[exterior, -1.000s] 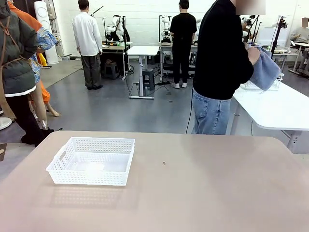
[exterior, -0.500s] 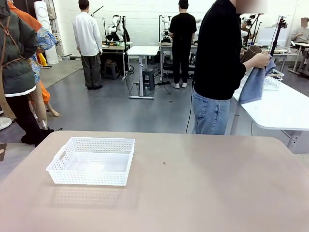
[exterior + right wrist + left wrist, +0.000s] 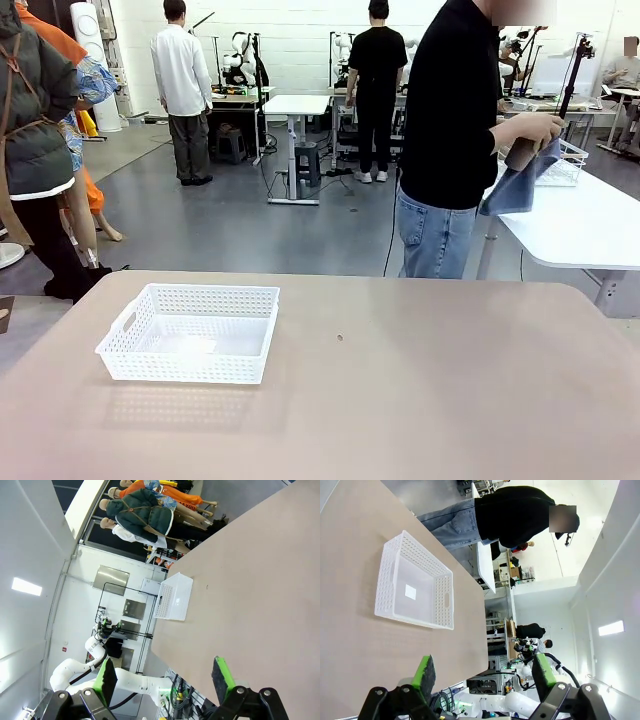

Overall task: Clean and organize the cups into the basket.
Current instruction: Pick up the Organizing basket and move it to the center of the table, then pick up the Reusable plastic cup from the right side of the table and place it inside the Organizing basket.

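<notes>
Spreading across the front view, the tan desk [image 3: 420,400] carries a white lattice basket [image 3: 185,368] near its left side. Beyond the far edge a person [image 3: 450,130] in a black top holds a brown cup [image 3: 522,152] against a blue cloth [image 3: 515,190], well away from the basket. The left fingers [image 3: 425,669] and right fingers [image 3: 106,676] stand wide apart above the desk, holding nothing.

Tan table [image 3: 430,400] in front of me, smooth top, rounded far corners. White lattice basket [image 3: 185,365] sits flat on it, on my left half, near the far edge. Small white label [image 3: 410,592] on the basket floor. Tiny dark speck [image 3: 340,338] on the tabletop right of the basket.
</notes>
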`<action>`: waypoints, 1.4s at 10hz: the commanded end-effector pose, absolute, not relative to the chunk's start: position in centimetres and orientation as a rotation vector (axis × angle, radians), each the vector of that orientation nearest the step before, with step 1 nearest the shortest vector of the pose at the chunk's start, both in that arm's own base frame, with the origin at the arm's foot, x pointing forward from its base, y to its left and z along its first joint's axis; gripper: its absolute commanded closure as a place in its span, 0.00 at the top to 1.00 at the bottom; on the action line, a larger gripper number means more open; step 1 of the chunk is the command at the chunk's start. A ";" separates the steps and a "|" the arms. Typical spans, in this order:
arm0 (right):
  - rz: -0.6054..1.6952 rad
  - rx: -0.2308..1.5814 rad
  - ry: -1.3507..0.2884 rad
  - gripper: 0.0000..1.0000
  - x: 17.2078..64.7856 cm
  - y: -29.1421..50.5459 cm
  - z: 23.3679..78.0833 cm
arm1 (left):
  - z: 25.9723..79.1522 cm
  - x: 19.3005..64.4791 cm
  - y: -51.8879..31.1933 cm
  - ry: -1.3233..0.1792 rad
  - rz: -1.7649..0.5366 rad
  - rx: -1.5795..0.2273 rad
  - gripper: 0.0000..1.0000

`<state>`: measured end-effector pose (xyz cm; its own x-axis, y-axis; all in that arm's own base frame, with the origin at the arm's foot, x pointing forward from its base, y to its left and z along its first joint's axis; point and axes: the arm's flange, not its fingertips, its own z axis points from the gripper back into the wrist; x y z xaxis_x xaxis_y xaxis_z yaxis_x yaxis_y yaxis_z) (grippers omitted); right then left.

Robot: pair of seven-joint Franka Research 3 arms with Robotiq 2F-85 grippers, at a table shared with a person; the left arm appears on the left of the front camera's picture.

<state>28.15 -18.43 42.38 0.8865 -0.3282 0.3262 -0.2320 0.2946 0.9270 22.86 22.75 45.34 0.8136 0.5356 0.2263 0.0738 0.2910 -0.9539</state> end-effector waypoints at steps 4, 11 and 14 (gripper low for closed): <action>-0.065 1.286 -0.509 1.00 28.1 -18.5 42.3 | 45.7 22.7 22.7 -0.583 0.327 -1.262 1.00; -0.065 1.286 -0.509 1.00 28.1 -18.5 42.3 | 45.7 22.7 22.7 -0.583 0.327 -1.262 1.00; -0.065 1.286 -0.509 1.00 28.1 -18.5 42.3 | 45.7 22.7 22.7 -0.583 0.327 -1.262 1.00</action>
